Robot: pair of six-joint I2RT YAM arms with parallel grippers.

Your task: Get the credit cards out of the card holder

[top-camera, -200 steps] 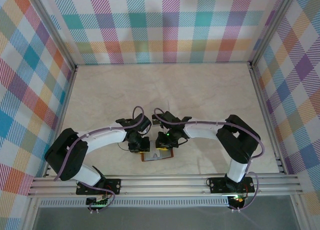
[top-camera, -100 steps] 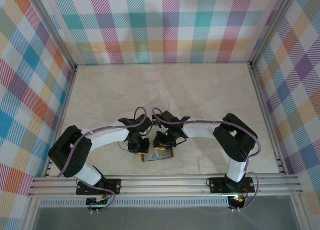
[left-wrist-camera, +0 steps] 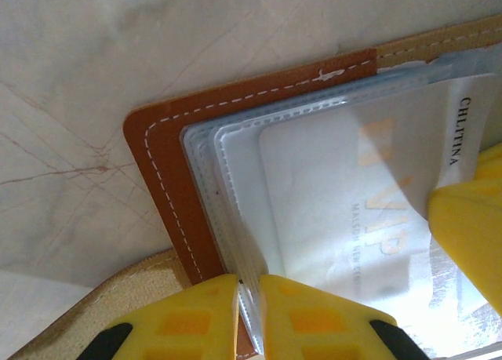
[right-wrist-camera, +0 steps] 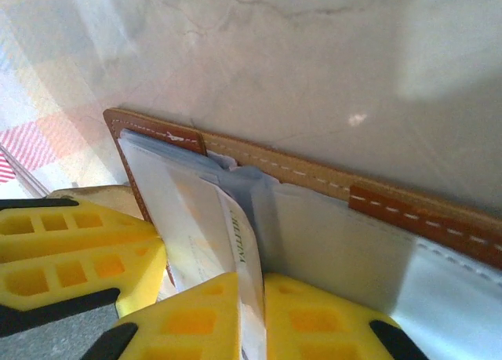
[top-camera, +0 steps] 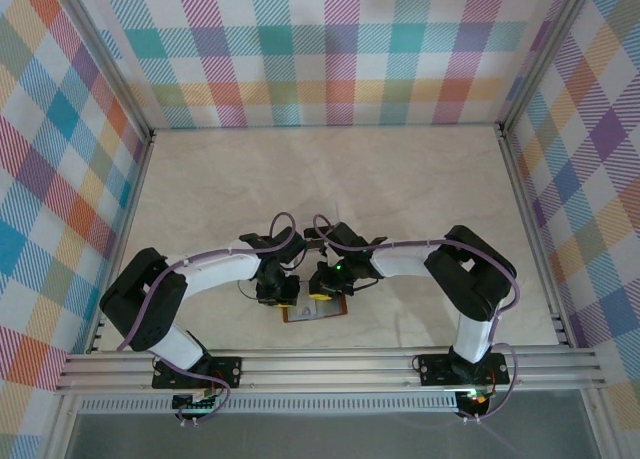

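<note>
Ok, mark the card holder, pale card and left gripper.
card holder [left-wrist-camera: 161, 164]: left wrist view, stitched leather border.
pale card [left-wrist-camera: 337, 187]: left wrist view, printed face.
left gripper [left-wrist-camera: 249, 305]: left wrist view, between yellow fingertips.

Both arms bend in from their bases and meet low over the surface, wrists tipped down. The left pincer [top-camera: 279, 297] has its yellow fingers [left-wrist-camera: 204, 317] squeezed almost together on the card holder [left-wrist-camera: 157, 164] edge. The right pincer [top-camera: 322, 294] sits just beside it, its fingers pinching a pale card [right-wrist-camera: 235, 246].
</note>
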